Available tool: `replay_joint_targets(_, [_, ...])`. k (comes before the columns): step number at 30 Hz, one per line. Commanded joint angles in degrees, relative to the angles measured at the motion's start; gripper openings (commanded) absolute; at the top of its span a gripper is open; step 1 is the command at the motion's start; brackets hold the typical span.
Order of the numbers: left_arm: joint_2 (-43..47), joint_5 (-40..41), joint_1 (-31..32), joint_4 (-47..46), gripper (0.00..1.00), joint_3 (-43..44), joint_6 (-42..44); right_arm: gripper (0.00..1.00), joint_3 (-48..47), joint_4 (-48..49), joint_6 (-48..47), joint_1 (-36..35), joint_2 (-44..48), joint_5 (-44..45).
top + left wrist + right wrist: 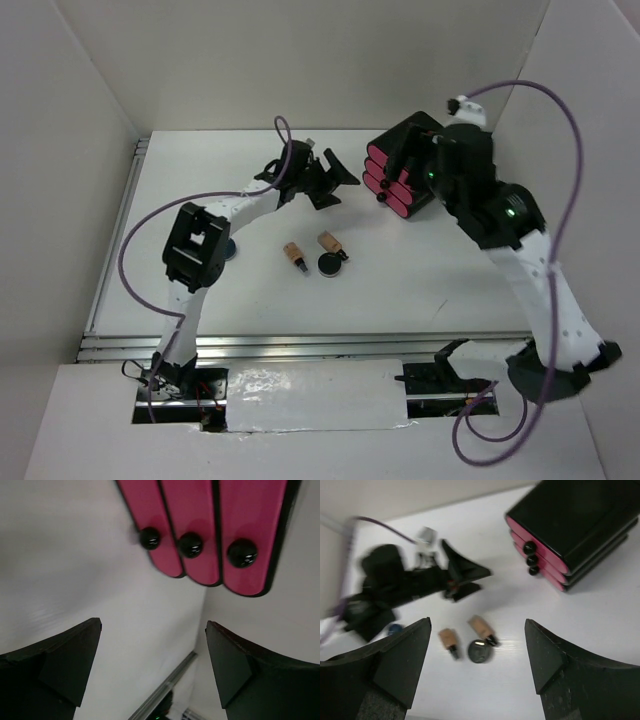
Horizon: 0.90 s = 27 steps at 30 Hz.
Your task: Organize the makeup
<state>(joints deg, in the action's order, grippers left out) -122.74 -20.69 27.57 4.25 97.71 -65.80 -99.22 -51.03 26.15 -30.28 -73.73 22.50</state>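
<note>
Two tan bottles with black caps [293, 255] [331, 243] lie on the white table beside one round black compact [332, 264]. The right wrist view shows the same bottles [447, 639] [481, 627] and compact [480, 651] far below my open, empty right gripper [477, 622]. That gripper [402, 155] hovers over the drawer box. My left gripper [338, 185] is open and empty, pointing at the box's pink drawer fronts [200, 530]; it also shows in the right wrist view [465, 577]. The sachets and a second compact are not in view.
The black box with three pink drawers [400, 180] stands at the back right, all drawers shut, also seen in the right wrist view [570, 525]. A small bluish round thing [228, 250] lies partly under the left arm. White walls surround the table.
</note>
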Motion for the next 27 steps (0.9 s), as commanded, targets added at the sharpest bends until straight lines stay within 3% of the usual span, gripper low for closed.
replay_joint_targets(1, [-5.74, -2.87, 2.22, -20.63, 0.98, 3.18, -13.00, 0.84, 3.59, 0.74, 4.78, -0.13, 6.90, -5.70])
replay_joint_targets(6, [-16.91, -0.67, 5.99, -24.47, 0.94, 14.42, -19.53, 0.85, 7.28, 1.90, 6.72, -0.04, 16.67, -10.01])
replay_joint_targets(13, [-25.44, 3.90, 7.93, -24.91, 0.79, 24.88, -23.32, 0.85, 2.37, -2.23, 3.65, -0.13, 20.12, -11.08])
replay_joint_targets(18, [-26.76, 5.39, 8.11, -26.93, 0.66, 24.37, -24.46, 0.85, 0.78, -2.32, 2.15, -0.04, 21.79, -11.78])
replay_joint_targets(27, [-25.80, 5.92, 7.41, -26.66, 0.63, 23.31, -21.57, 0.85, 2.54, -0.83, 1.88, -0.13, 22.14, -13.45])
